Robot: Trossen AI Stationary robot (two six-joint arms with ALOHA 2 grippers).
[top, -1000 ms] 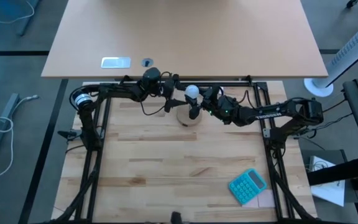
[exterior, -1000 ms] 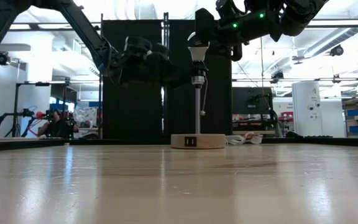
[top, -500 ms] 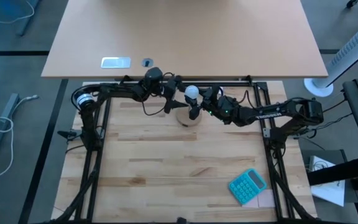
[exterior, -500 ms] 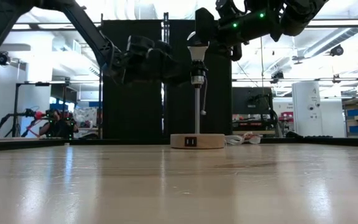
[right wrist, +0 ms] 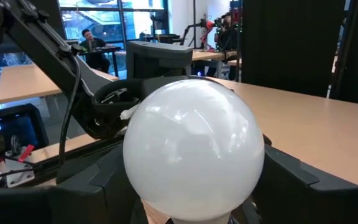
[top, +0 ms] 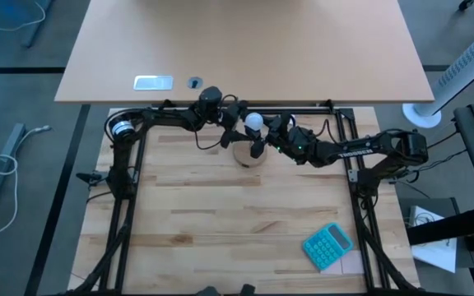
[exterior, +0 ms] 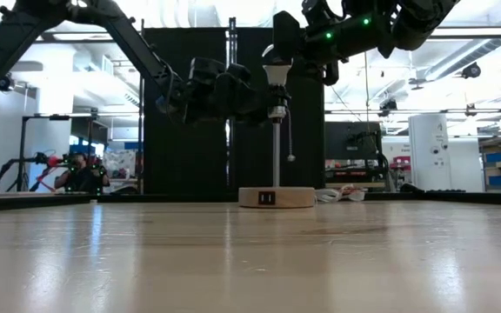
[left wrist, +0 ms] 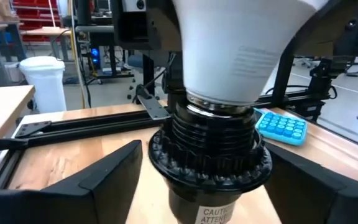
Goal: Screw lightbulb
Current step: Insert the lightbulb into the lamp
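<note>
A white lightbulb (top: 255,122) sits with its neck in the black socket (exterior: 276,109) at the top of a thin stem, which stands on a round wooden disc (exterior: 277,197) at the table's far middle. My right gripper (top: 260,131) is shut on the bulb and comes from the right. My left gripper (top: 235,123) is open and comes from the left at socket height. Its fingers (left wrist: 114,171) stand on either side of the socket (left wrist: 210,155). I cannot tell whether they touch it. My right gripper pinches the bulb's round white globe (right wrist: 194,149) between its two fingers (right wrist: 98,180), one on each side. The fingers come roughly level from the table's right. The bulb stands upright, neck down in the socket (left wrist: 216,102).
A blue calculator (top: 328,246) lies at the table's near right. A black frame rail (top: 303,107) runs along the far edge, with a tan table (top: 245,49) beyond it. A thin pull cord (exterior: 290,139) hangs beside the stem. People sit in the room behind.
My left gripper has moved toward the table's right, up to the socket, so its fingers now flank it. My right gripper and the bulb have kept still.
</note>
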